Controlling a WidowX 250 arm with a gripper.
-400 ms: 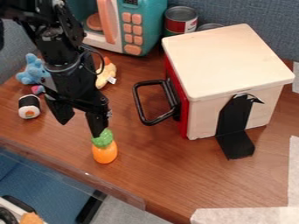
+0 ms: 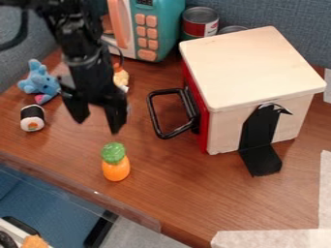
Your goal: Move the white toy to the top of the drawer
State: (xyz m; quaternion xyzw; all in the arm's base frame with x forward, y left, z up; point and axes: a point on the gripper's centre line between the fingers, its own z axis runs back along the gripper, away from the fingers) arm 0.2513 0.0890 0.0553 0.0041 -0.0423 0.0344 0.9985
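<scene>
a black gripper (image 2: 98, 124), fingers spread apart, hangs near a small yellow plush toy, probably the one meant, likely light and squashy, best pinched across its rounded sides.

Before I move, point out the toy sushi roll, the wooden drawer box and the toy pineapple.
Toy sushi roll (image 2: 32, 116): camera view, on its black wrap.
Wooden drawer box (image 2: 251, 65): camera view, on its top.
Toy pineapple (image 2: 115, 168): camera view, on its orange body.

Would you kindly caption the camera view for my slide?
Open gripper above the table, with sushi toy, pineapple toy and wooden drawer.
</scene>
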